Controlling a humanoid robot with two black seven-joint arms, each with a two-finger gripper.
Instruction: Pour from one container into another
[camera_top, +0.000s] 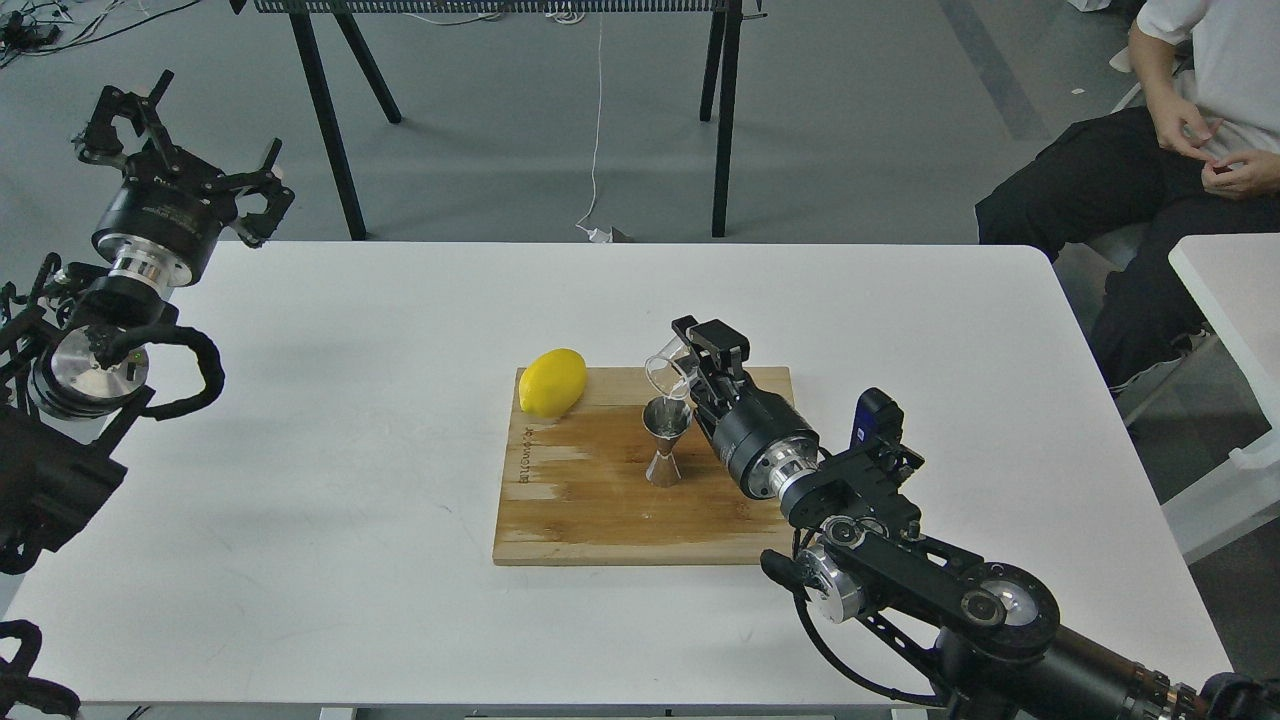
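The steel jigger (665, 443) stands upright on the wooden cutting board (600, 510), right of centre. Just above its open top hangs the clear glass cup (668, 367), tipped over to the left with its mouth facing down-left toward the jigger. My right gripper (690, 365) is shut on the cup, coming in from the lower right. I cannot make out any liquid. My left gripper (180, 135) is raised off the table's far left corner, its fingers spread open and holding nothing.
A yellow lemon (552, 382) lies on the board's far left corner. The white table (300, 480) carries the board. A seated person (1180, 150) is at the far right, beside another white table (1230, 290). Black table legs (725, 120) stand behind.
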